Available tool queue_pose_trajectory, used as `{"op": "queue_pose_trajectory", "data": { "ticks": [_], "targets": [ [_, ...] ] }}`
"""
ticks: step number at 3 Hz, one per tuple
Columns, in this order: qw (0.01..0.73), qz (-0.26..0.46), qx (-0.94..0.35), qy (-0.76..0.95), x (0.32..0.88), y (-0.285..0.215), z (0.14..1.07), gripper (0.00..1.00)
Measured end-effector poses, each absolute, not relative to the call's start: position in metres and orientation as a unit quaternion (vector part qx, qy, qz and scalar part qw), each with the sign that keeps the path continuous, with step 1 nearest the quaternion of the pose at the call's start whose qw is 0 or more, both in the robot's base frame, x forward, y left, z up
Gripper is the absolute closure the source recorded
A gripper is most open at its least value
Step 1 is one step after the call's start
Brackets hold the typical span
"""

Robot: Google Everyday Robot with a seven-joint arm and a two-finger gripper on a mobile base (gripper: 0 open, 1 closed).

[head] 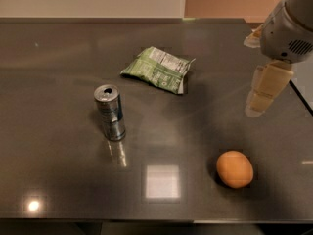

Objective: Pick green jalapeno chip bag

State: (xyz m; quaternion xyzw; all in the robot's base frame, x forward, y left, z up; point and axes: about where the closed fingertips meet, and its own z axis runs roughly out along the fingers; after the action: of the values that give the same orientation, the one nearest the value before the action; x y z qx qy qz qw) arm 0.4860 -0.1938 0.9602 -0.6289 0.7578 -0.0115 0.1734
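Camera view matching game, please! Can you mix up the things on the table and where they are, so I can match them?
Things:
1. green jalapeno chip bag
2. silver can
3. orange fruit
4. end effector

Places:
A. hanging at the right side, touching nothing
B. lying flat near the far middle
C. standing upright on the left
D. front right, nearest the camera

Pairs: 1-B, 2-C, 3-D, 4-A

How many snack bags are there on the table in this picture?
1. The green jalapeno chip bag lies flat toward the far side, beyond the silver can. The gripper hangs above the right side, away from the bag. No other bag shows.
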Motion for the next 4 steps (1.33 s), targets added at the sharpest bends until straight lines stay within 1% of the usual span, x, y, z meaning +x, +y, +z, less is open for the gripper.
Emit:
{"op": "queue_pose_trajectory", "data": {
  "ticks": [4],
  "targets": [
    [0.209,0.025,-0.641,0.738,0.602,-0.144,0.925,0.00]
  ]
}}
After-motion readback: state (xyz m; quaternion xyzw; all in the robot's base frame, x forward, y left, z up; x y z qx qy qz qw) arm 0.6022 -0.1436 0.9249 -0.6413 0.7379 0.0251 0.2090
